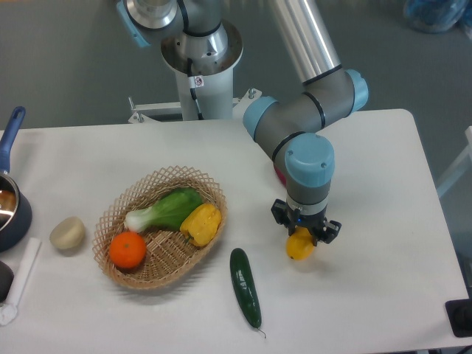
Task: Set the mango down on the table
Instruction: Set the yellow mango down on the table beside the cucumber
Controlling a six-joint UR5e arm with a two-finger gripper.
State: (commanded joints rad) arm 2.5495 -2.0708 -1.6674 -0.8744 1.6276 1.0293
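Count of items on and around the white table (383, 147)

One yellow oval mango (299, 245), one dark green cucumber (245, 286), one woven wicker basket (118, 214), one round orange (127, 249), one lumpy yellow pepper (201, 223), one leafy bok choy (166, 209), one beige potato (67, 233), one blue-handled pot (10, 199).

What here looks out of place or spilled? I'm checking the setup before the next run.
Nothing stands out. The basket sits upright with its orange, yellow pepper and leafy green inside. The cucumber lies flat on the table, and the gripper has the mango between its jaws.
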